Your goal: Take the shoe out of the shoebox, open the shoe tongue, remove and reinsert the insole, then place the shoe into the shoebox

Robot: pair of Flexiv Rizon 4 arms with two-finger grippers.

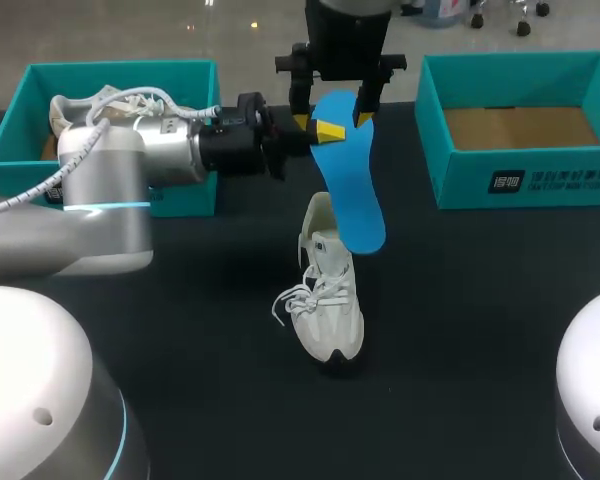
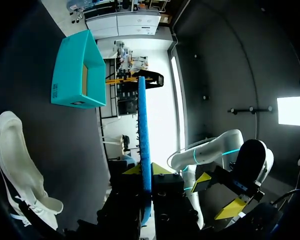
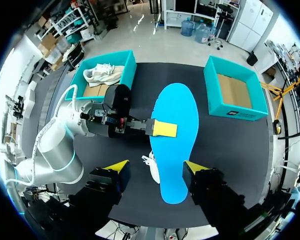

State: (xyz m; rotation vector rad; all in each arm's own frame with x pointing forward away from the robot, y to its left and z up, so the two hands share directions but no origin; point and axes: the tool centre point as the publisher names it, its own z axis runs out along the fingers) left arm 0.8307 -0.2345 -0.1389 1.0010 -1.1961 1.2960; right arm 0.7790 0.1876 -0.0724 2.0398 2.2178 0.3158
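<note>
A blue insole (image 1: 352, 180) hangs in the air above the white shoe (image 1: 328, 300), which lies on the black table with its laces loose. My left gripper (image 1: 320, 132) is shut on the insole's upper end; in the left wrist view the insole (image 2: 144, 140) runs edge-on between its yellow fingertips (image 2: 162, 169). My right gripper (image 1: 332, 120) comes down from the far side and straddles the same end. In the right wrist view its gripper (image 3: 156, 167) is open, one finger on either side of the insole (image 3: 176, 130), with a gap on one side. The shoe (image 3: 151, 165) peeks out beneath.
An empty teal shoebox (image 1: 520, 185) stands at the back right, also seen as the teal shoebox (image 2: 70, 75) and the teal shoebox (image 3: 235, 112). Another teal box (image 1: 120, 68) at the back left holds a second white shoe (image 1: 90, 105), partly hidden behind my left arm.
</note>
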